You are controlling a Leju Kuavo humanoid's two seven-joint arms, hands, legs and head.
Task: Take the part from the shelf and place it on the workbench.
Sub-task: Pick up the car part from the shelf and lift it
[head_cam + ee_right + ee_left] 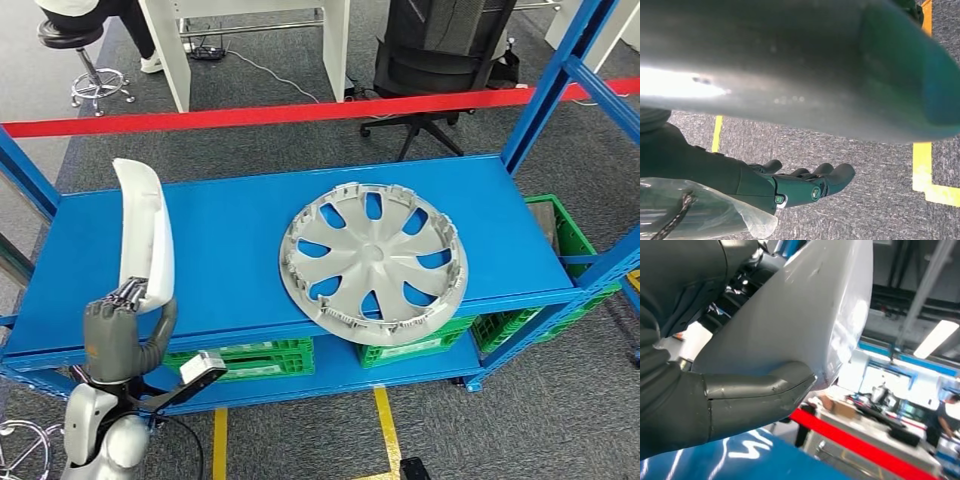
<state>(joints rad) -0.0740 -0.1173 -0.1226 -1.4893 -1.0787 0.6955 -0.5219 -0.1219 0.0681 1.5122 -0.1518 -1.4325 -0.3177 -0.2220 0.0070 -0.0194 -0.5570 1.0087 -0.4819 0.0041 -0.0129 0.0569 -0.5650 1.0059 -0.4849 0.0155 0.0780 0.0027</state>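
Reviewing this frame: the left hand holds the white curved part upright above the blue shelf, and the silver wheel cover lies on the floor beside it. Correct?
Not quite. The wheel cover lies on the blue shelf, not the floor, overhanging its front edge, as the head view shows. The left hand does hold the white curved part upright above that shelf.

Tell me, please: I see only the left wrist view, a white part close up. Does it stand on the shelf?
Observer: The left hand grips the white part at its lower end, upright over the blue shelf, front left; contact unclear.
Operator: Anything else on the shelf?
Observer: A silver wheel cover lies flat, apart from the part.
Operator: And the right hand?
Observer: It hangs open above the grey floor.
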